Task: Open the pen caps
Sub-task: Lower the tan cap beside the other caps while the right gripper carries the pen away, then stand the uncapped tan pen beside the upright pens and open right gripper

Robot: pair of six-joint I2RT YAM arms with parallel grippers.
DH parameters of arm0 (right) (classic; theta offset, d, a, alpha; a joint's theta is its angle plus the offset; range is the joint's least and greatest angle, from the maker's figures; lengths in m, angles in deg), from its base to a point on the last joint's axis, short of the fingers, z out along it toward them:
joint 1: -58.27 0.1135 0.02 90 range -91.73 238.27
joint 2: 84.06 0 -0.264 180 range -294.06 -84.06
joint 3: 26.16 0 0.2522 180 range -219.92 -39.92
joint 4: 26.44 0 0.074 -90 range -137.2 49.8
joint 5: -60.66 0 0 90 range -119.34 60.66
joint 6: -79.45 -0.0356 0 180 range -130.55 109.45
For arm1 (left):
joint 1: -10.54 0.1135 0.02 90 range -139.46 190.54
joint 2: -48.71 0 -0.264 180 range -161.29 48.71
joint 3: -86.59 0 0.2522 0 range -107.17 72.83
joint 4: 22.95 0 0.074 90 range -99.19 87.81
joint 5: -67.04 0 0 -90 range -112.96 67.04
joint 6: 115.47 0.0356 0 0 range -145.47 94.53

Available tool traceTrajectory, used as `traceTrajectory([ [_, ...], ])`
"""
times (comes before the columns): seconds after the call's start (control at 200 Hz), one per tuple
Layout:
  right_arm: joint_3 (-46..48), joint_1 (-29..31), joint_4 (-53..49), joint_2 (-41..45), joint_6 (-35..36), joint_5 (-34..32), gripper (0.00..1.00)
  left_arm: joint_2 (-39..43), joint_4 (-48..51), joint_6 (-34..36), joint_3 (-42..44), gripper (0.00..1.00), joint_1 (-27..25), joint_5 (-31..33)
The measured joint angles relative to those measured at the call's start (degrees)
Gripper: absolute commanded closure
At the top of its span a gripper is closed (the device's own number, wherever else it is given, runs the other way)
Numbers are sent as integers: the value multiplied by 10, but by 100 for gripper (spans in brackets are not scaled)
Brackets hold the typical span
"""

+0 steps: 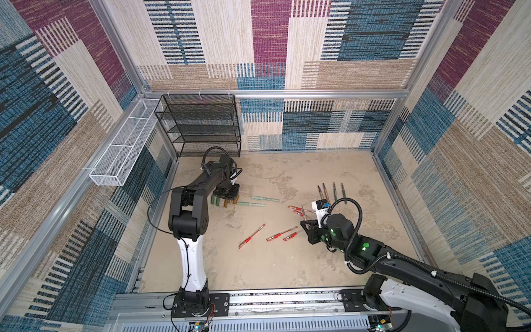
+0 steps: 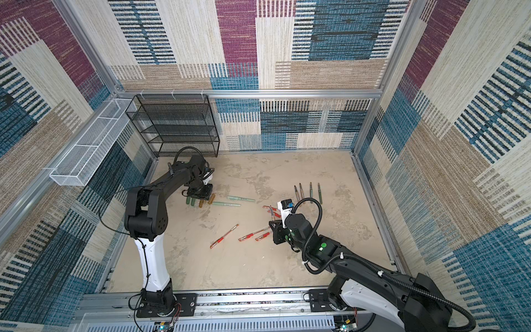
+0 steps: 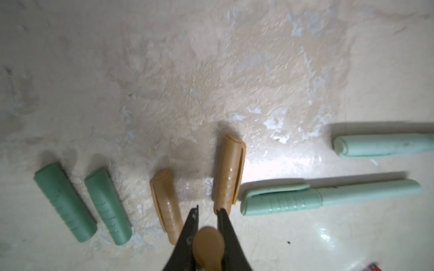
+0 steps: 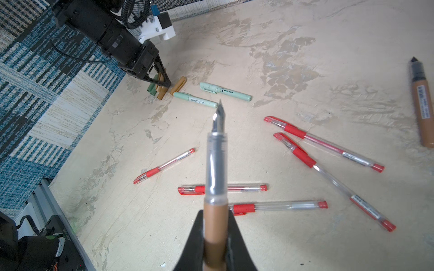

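Status of left gripper (image 3: 207, 208): fingers closed on a golden-brown cap (image 3: 207, 246), held low over the cap row, apparently for set-down beside its like. Cap row on the table (image 3: 234, 70): two dark green caps (image 3: 64, 201), then two golden-brown caps (image 3: 229, 171), laid roughly parallel and apart from one another. Grouped by colour, probably to keep loose caps away from the pens awaiting work.

Status of right gripper (image 4: 216, 213): fingers clamped on a brown pen barrel (image 4: 215, 178), nib exposed and pointing away from the wrist. Held clear of the surface, presumably pending placement with the four bare barrels (image 1: 334, 191) lined up at the far right in both top views.

Outstanding items: two mint pens (image 4: 195, 99), caps on, just beside the cap row; five red pens (image 4: 324, 140), caps on, scattered mid-table between the arms.

Surface: beige, mottled, worn-plaster look with glossy patches; flat, no lip visible around the items.

Enclosure: aluminium frame, walls clad in patchwork fabric of blue, plum and tan. Black mesh shelf (image 1: 198, 126) at the back left corner; white mesh basket (image 1: 123, 149) along the left wall.
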Motion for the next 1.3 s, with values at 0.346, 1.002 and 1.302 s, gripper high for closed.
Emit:
traceTrajectory([
  [0.346,-14,-2,-4,-8,3,-2,97,22,-9,-9,16,72,0,-1],
  [1.002,-116,-116,-49,-99,62,28,97,281,-69,-12,187,45,-1,-47],
  [1.302,-211,-208,-73,-238,112,91,95,494,-140,-2,353,26,-1,-83],
])
